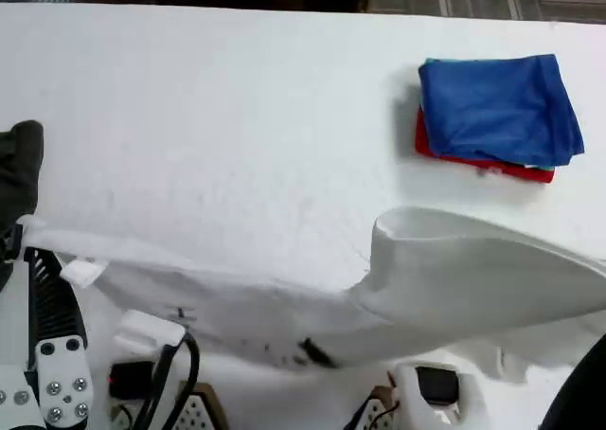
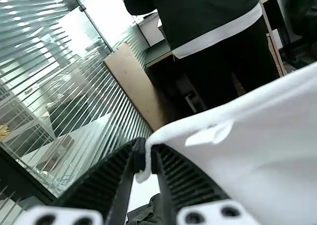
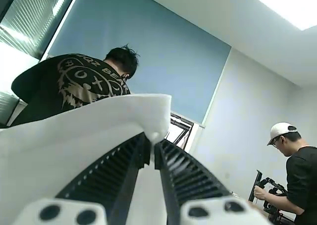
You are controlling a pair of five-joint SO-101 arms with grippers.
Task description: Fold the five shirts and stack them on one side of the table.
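Left gripper [image 2: 146, 161] and right gripper [image 3: 151, 153] each clamp the limp white cloth shirt [image 1: 454, 278], stretched along the 6 o'clock edge of the white tabletop [image 1: 237, 117]. A folded blue shirt [image 1: 497, 108] lies on a red shirt [image 1: 492, 169] at 2 o'clock, and slatted blinds [image 2: 44, 76] line the room.

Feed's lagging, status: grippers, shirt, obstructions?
Left gripper, right gripper shut on white shirt. Shirt held up between them. Folded stack apart; dark garment at left edge.
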